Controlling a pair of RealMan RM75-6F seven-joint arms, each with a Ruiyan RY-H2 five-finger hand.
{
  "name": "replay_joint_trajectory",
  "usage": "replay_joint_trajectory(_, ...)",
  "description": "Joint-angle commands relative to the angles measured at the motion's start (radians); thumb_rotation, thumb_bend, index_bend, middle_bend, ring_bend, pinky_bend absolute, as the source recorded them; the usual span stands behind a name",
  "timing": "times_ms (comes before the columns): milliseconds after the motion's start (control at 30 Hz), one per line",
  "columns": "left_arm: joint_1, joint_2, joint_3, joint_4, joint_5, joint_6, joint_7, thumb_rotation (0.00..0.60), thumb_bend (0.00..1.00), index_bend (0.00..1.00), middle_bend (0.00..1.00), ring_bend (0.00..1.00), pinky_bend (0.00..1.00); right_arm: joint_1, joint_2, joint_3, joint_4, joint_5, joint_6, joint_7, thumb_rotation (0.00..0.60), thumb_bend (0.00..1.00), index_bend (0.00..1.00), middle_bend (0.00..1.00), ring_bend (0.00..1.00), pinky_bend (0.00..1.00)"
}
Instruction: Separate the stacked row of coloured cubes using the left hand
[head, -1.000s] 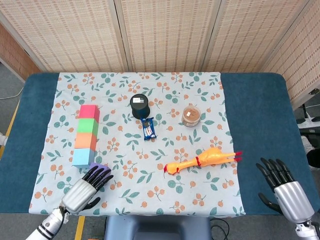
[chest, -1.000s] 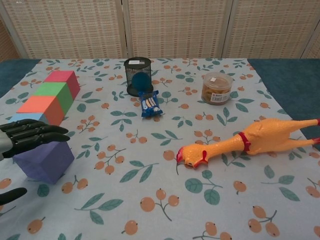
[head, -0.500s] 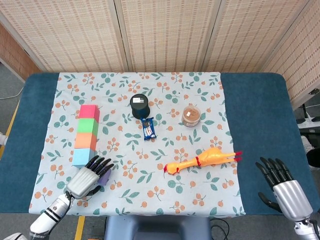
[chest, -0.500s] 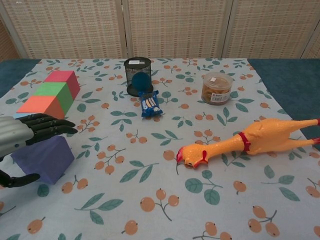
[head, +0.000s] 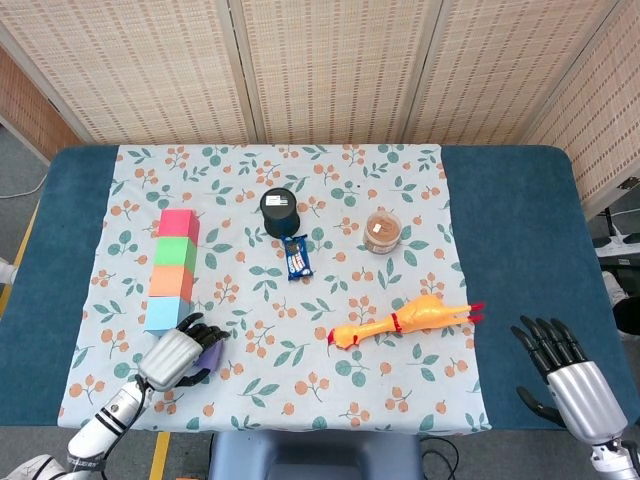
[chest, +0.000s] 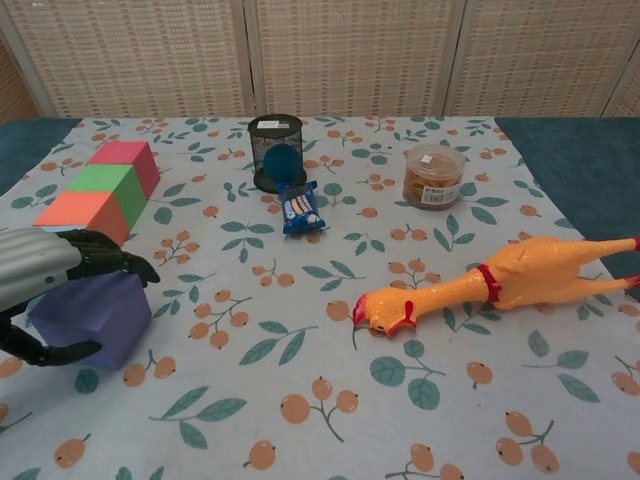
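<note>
A row of cubes lies at the cloth's left: pink (head: 178, 222), green (head: 176, 251), orange (head: 172, 281) and light blue (head: 165, 314), touching one another. Just in front of the row sits a purple cube (chest: 97, 318), apart from the light blue one. My left hand (chest: 42, 272) lies over the purple cube, fingers curled down its far edge and thumb against its near side, gripping it. In the head view this hand (head: 176, 356) hides most of the cube. My right hand (head: 560, 373) hovers open off the cloth's right front corner.
A black mesh cup (chest: 276, 152) stands mid-table with a blue snack packet (chest: 300, 208) in front of it. A small lidded jar (chest: 433, 175) stands to the right. A yellow rubber chicken (chest: 490, 280) lies along the right front of the floral cloth (head: 300, 390).
My left hand has slid forward over the purple cube and its fingers have curled down around it, from spread to gripping. The right hand has not moved.
</note>
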Motion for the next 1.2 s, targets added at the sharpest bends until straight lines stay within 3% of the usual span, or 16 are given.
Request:
replay_joint_trajectory(33,-0.013,0.008,-0.008,-0.036,0.024,0.029,0.005,0.6,0.41,0.22,0.37,0.33,0.17,0.001,-0.001,0.0,-0.001,0.002,-0.004,-0.001,0.6,0.19,0.0,0.0,0.0,0.0)
replay_joint_trajectory(300,-0.129,-0.057,-0.108,-0.06,0.02,-0.01,-0.026,0.6,0.41,0.21,0.38,0.33,0.18,0.007,0.002,0.006,0.0,0.018,-0.017,0.009,0.6,0.19,0.0,0.0,0.0,0.0)
replay_joint_trajectory(433,-0.223,-0.148,-0.178,0.042,-0.06,-0.123,-0.06,0.6,0.4,0.2,0.37,0.31,0.17,0.012,0.003,0.005,-0.001,0.025,-0.033,0.014,0.6,0.19,0.0,0.0,0.0,0.0)
replay_joint_trajectory(633,-0.306,-0.303,-0.216,0.272,-0.104,-0.163,-0.131,0.6,0.4,0.18,0.35,0.28,0.14,0.023,-0.002,0.016,0.001,0.055,-0.064,0.006,0.6,0.19,0.0,0.0,0.0,0.0)
replay_joint_trajectory(700,-0.323,-0.328,-0.22,0.319,-0.12,-0.179,-0.126,0.6,0.39,0.14,0.29,0.21,0.11,0.028,0.001,0.013,-0.002,0.058,-0.079,0.012,0.6,0.19,0.0,0.0,0.0,0.0)
replay_joint_trajectory(733,-0.326,-0.332,-0.221,0.328,-0.127,-0.182,-0.115,0.6,0.38,0.09,0.22,0.13,0.09,0.03,0.002,0.012,-0.003,0.058,-0.082,0.014,0.6,0.19,0.0,0.0,0.0,0.0)
replay_joint_trajectory(800,-0.328,-0.317,-0.215,0.312,-0.144,-0.201,-0.095,0.6,0.37,0.02,0.09,0.03,0.06,0.031,0.003,0.014,-0.002,0.061,-0.083,0.014,0.6,0.19,0.0,0.0,0.0,0.0)
replay_joint_trajectory(867,-0.327,-0.292,-0.21,0.275,-0.157,-0.211,-0.088,0.6,0.36,0.0,0.0,0.0,0.06,0.032,0.0,0.017,-0.001,0.067,-0.086,0.01,0.6,0.19,0.0,0.0,0.0,0.0)
replay_joint_trajectory(1067,-0.304,-0.208,-0.186,0.156,-0.174,-0.192,-0.049,0.6,0.33,0.0,0.0,0.0,0.05,0.036,-0.006,0.012,-0.003,0.067,-0.099,-0.001,0.6,0.19,0.0,0.0,0.0,0.0)
replay_joint_trajectory(1200,-0.249,-0.118,-0.148,0.039,-0.158,-0.117,0.011,0.6,0.31,0.0,0.04,0.03,0.08,0.03,-0.004,0.006,-0.006,0.05,-0.081,-0.003,0.6,0.19,0.0,0.0,0.0,0.0)
